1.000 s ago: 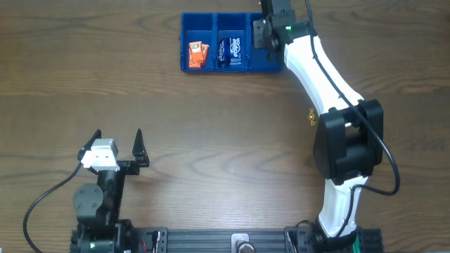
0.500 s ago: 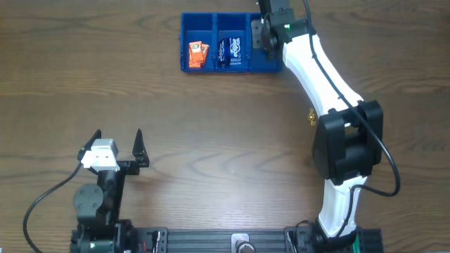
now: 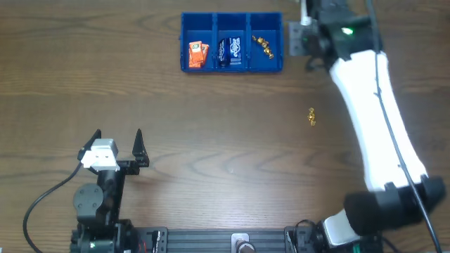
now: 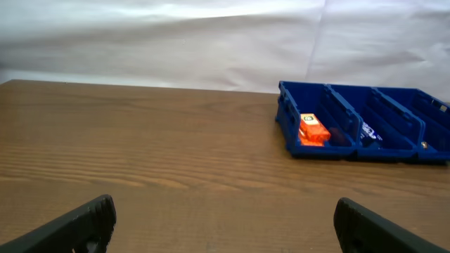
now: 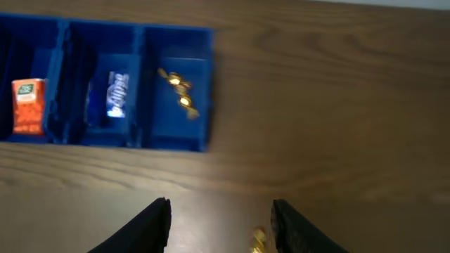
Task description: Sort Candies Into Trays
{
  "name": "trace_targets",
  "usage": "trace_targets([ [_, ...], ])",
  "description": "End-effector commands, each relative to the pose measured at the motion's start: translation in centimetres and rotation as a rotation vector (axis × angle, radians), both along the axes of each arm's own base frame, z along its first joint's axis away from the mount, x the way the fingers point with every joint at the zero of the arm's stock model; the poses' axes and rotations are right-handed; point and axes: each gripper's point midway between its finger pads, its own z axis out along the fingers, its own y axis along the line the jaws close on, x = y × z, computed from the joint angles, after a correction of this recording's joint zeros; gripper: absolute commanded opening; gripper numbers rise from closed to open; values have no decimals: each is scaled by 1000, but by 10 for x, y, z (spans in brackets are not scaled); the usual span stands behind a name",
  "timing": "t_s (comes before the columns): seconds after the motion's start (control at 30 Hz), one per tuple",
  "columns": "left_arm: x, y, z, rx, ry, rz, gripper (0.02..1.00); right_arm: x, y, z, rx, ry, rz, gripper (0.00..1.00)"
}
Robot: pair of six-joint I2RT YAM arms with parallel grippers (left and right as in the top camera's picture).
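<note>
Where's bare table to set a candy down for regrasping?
Bare table spans between the blue tray and the left gripper, also left of the tray. Crowded: all three tray compartments hold candy, and a loose gold candy lies by the right gripper.

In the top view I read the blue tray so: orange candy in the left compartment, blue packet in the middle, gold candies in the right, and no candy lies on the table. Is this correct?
Not fully. One loose gold candy lies on the table, apart from the tray; the top view shows it. The orange candy, blue packet and gold candies sit as you say.
</note>
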Motion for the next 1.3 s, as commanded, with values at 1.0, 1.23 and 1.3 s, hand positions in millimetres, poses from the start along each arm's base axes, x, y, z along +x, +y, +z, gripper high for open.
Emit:
trace_targets([
  [1.0, -1, -4, -16, 6, 46, -24, 998, -87, -53, -244, 26, 450, -37, 500],
  [1.23, -1, -4, -16, 6, 46, -24, 996, -87, -65, -250, 24, 458, -73, 494],
  [1.3, -1, -4, -16, 6, 46, -24, 998, -87, -65, -254, 24, 464, -73, 492],
])
